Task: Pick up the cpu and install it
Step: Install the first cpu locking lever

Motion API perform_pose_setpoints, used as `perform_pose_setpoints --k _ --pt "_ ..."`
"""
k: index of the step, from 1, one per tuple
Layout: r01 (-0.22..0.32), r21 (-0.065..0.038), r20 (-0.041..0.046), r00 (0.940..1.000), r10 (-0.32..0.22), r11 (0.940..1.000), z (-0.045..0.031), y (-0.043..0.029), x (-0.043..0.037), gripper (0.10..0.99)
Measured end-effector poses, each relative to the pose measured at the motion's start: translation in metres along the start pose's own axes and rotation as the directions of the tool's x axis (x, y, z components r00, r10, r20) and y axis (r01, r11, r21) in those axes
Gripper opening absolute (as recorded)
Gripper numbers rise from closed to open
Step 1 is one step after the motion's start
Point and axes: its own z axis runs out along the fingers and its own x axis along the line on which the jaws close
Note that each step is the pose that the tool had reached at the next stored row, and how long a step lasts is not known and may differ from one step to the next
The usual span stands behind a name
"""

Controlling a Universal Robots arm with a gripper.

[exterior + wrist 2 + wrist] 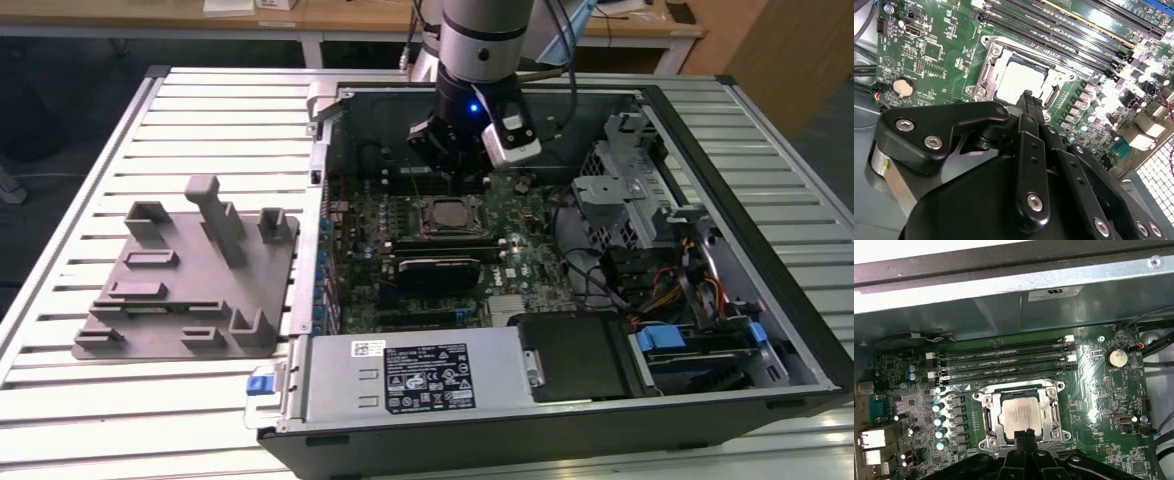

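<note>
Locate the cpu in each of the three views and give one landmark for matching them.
Exterior view: the cpu sits in the socket frame on the motherboard, just below the gripper.
First wrist view: the cpu lies in the frame, its near edge behind the gripper tips.
Second wrist view: the cpu shows as a bright square beyond the gripper.
Shared landmark: the metal socket frame around it.

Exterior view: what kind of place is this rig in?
Probably a lab or workshop test bench: an open computer case lies on a slatted metal table, a grey fixture block sits beside it, and wooden desks stand behind.
</note>
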Motion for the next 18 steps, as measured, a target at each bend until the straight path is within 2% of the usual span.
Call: perform_pose_setpoints --k 3,6,18 --pt "0.000 0.000 0.0000 1.0000 0.000 1.0000 0.0001 -0.0002 0.0014 0.106" --pt "0.000 0.000 0.0000 1.0000 0.000 1.0000 0.0004 -0.0009 0.0063 0.106" --pt "0.000 0.000 0.0023 1.0000 0.000 1.0000 0.0012 -0.0060 0.0449 0.106"
